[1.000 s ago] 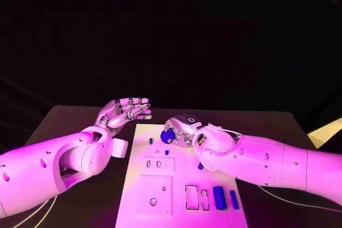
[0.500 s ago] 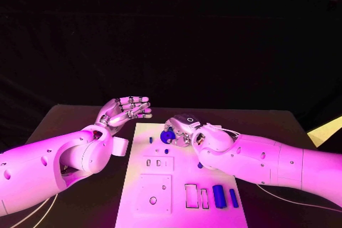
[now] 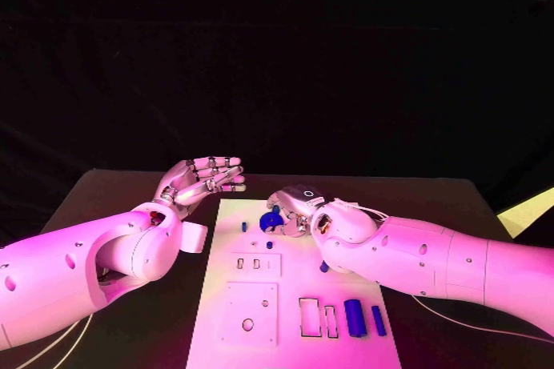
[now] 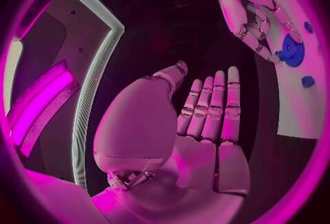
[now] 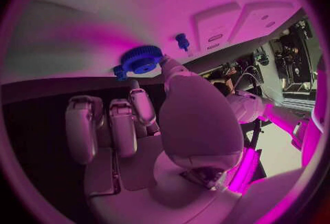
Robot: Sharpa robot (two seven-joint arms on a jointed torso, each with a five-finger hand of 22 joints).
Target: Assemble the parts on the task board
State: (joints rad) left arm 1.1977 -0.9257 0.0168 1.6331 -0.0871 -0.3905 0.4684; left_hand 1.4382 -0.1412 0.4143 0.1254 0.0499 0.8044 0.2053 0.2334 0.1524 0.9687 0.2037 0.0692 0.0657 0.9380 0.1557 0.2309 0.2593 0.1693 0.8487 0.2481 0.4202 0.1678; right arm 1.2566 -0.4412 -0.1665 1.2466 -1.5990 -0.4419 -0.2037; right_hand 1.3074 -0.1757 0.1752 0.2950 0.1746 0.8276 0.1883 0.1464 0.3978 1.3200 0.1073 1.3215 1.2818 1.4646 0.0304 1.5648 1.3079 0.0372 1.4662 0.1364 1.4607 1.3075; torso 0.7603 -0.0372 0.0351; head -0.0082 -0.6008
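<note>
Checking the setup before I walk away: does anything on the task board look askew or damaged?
Nothing stands out. The task board lies flat, two blue bars rest beside their slots, and the right hand touches the blue gear.

the blue gear (image 3: 272, 220) has been shifted slightly by the right hand (image 3: 295, 212), by which it is touched on the task board (image 3: 347, 257); the right arm has been drawn a little nearer.
</note>
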